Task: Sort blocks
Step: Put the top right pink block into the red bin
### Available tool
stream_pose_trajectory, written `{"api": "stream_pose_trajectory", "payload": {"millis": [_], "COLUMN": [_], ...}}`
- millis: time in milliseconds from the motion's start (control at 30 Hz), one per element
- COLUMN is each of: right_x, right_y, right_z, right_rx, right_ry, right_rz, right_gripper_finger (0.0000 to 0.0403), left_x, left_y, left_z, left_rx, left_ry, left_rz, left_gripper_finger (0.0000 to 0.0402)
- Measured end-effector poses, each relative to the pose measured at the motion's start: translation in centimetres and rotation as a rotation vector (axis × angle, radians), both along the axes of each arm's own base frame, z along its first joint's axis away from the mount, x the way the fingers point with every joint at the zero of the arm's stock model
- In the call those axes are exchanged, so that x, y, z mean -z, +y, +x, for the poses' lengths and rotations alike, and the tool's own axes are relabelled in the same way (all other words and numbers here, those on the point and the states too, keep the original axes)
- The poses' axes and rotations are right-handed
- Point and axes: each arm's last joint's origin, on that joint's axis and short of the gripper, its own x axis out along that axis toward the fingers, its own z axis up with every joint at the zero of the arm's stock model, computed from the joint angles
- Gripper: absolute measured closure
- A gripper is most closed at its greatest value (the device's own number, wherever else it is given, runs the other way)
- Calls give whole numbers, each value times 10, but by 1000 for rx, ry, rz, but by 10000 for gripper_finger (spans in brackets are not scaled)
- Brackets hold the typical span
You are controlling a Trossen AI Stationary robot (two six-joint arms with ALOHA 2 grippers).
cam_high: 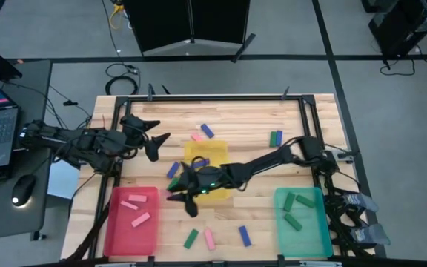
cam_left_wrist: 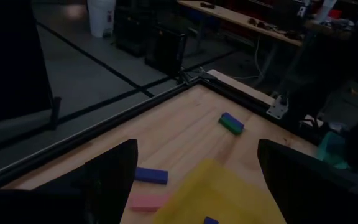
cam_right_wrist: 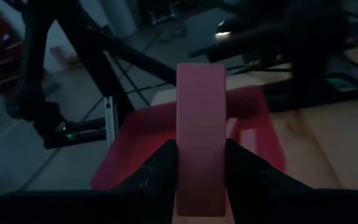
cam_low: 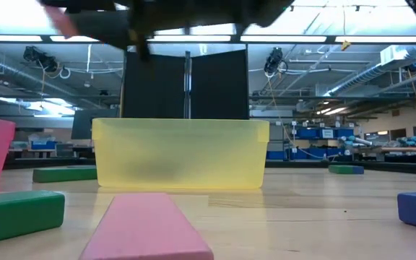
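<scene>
My right gripper (cam_right_wrist: 201, 180) is shut on a pink block (cam_right_wrist: 201, 124). It reaches across the yellow tray (cam_high: 199, 148) and hangs between that tray and the red tray (cam_high: 113, 230), as the high view shows my right gripper (cam_high: 180, 194). The red tray holds pink blocks (cam_high: 134, 204). Green blocks (cam_high: 296, 202) lie in the teal tray (cam_high: 323, 233). My left gripper (cam_high: 153, 142) waits open at the table's left, above the wood, with nothing between its fingers (cam_left_wrist: 114, 174). My right gripper pinches the pink block's two long sides (cam_right_wrist: 183, 155) between its two fingers, at the end nearer the wrist. The fingers lie along the block, whose free end (cam_right_wrist: 201, 74) sticks out beyond them toward the red tray (cam_right_wrist: 247, 106). They come nearly level from the table's right. The block is lifted clear.
Loose blocks lie flat on the wood: blue (cam_high: 207, 131) and pink (cam_high: 196, 137) at the far side, a green and blue pair (cam_high: 275, 137) at the far right, blue (cam_high: 173, 169) beside the yellow tray, and green (cam_high: 190, 238), pink (cam_high: 209, 238) and blue (cam_high: 244, 236) near the front edge.
</scene>
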Motion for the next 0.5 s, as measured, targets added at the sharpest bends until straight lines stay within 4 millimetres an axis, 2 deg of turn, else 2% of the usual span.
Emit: {"api": "stream_pose_trajectory", "payload": {"millis": [200, 500], "right_x": [15, 29], "right_y": [10, 16], "right_z": [35, 75], "right_rx": [-60, -151], "right_ry": [-15, -18], "right_rz": [11, 36], "right_gripper_finger": [290, 290], "left_x": [1, 1], "left_y": [0, 1], "left_z": [0, -1], "left_rx": [-9, -33], "left_ry": [8, 10], "left_rz": [6, 16], "left_gripper_finger": [62, 62]}}
